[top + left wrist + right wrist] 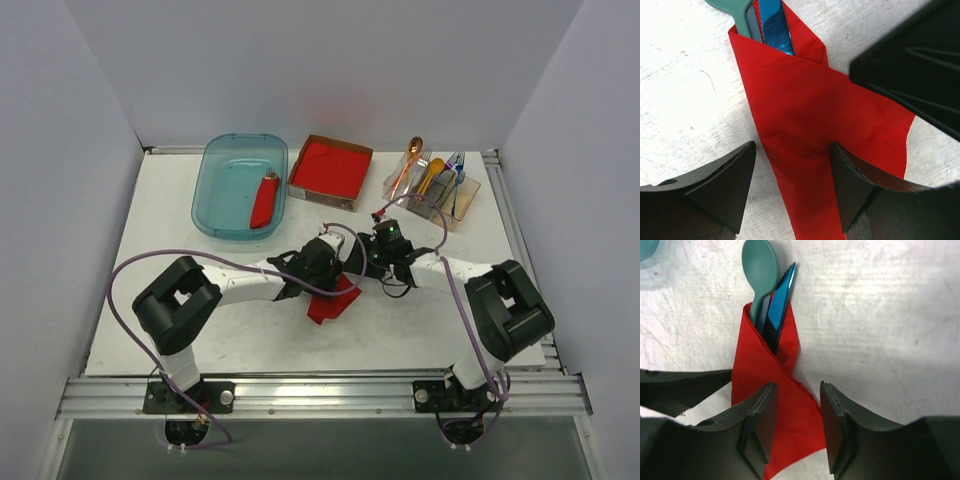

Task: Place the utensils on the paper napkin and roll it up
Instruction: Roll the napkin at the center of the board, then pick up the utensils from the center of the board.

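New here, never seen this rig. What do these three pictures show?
Two robot arms are bolted at the near edge of the table, each ending in a two-finger gripper. One picture looks down from above and behind them. The other two come from wrist cameras, so the black wedges at the bottom are each gripper's own fingers. Mid-table lies a red paper napkin folded around a teal spoon and a blue serrated piece, their ends sticking out. The left gripper and right gripper both stand open over it, holding nothing. Farther back: a teal bin, a boxed red stack and a clear holder of other cutlery.
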Robot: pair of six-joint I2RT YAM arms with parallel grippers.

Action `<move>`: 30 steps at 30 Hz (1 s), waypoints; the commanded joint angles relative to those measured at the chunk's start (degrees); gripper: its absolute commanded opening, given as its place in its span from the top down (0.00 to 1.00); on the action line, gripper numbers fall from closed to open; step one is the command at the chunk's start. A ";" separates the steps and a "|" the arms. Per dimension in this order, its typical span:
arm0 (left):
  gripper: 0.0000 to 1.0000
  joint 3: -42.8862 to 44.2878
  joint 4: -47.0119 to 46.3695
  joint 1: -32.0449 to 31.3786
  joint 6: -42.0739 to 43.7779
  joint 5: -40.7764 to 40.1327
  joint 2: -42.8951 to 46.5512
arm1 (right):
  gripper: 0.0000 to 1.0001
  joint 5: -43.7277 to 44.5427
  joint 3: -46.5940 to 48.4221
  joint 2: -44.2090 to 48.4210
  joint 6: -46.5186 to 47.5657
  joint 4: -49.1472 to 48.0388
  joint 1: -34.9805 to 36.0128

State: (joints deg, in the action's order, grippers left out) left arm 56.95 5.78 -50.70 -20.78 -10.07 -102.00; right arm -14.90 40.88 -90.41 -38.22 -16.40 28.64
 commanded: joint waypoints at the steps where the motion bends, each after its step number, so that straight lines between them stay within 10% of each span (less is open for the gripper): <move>1: 0.30 -3.42 1.52 0.77 -1.72 2.07 -0.49 | 0.59 1.18 5.06 -2.92 4.55 1.63 1.24; 30: 0.30 -6.59 -0.07 2.27 -2.69 3.65 0.04 | 0.56 10.24 17.74 -13.48 12.38 17.79 7.21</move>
State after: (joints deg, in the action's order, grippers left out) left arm 52.82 0.21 -49.21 -23.33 -7.92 -100.01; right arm -5.74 57.14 -102.56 -27.73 -4.47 34.89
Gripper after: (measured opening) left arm 0.701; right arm 0.434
